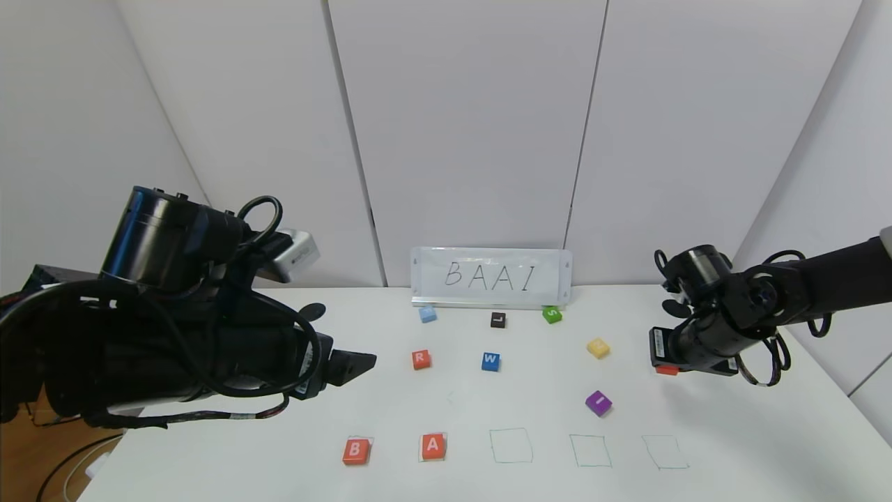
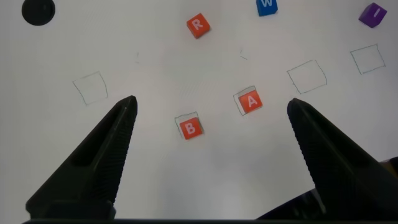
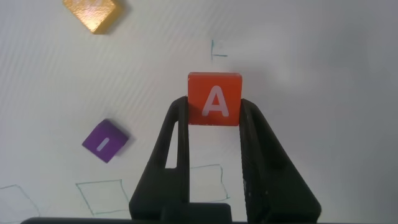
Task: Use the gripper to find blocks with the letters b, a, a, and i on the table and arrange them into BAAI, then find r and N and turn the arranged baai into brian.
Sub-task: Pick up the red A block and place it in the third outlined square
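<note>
On the white table (image 1: 279,453), the orange-red B cube (image 1: 355,450) and an orange-red A cube (image 1: 433,446) sit in the first two drawn squares at the front; both also show in the left wrist view, B (image 2: 190,128) and A (image 2: 250,101). My right gripper (image 1: 667,369) is shut on the second orange-red A cube (image 3: 214,99) and holds it above the table at the right. The purple I cube (image 1: 598,402) lies loose right of centre. The orange-red R cube (image 1: 420,359) lies mid-table. My left gripper (image 2: 211,112) is open and empty, raised above B and A.
Three empty drawn squares (image 1: 511,445) follow the A cube. A blue W cube (image 1: 490,361), yellow cube (image 1: 598,347), black L cube (image 1: 497,320), green cube (image 1: 552,314) and light blue cube (image 1: 427,314) lie scattered. A BAAI sign (image 1: 490,277) stands at the back.
</note>
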Controlling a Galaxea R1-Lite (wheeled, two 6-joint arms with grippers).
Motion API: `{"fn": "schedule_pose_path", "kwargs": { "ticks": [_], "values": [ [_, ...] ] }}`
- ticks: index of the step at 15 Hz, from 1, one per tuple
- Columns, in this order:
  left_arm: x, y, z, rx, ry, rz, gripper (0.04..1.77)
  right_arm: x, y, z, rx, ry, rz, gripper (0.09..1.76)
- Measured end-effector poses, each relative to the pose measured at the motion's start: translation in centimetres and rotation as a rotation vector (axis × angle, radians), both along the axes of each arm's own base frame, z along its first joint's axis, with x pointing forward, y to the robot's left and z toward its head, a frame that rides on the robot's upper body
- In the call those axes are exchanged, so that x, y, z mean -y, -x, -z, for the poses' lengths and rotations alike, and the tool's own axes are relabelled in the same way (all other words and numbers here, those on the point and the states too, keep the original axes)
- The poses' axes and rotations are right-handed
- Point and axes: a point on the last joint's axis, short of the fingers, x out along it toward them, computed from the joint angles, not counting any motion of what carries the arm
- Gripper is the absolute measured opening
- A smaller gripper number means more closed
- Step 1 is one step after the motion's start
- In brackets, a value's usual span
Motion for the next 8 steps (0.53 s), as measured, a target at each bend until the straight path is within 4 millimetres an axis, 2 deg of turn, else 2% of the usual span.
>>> {"fn": "schedule_pose_path", "kwargs": {
  "ticks": [5, 8],
  "values": [
    [0.1, 0.7, -0.3, 0.008, -0.003, 0.014, 1.72, -5.4, 3.1, -3.2, 0.048, -0.039, -0.066, 0.54],
    [-0.4, 1.4, -1.1, 0.045, -0.006, 0.025, 1.72, -7.8, 4.7, -4.1, 0.086, 0.013, -0.105, 0.54]
  ]
}}
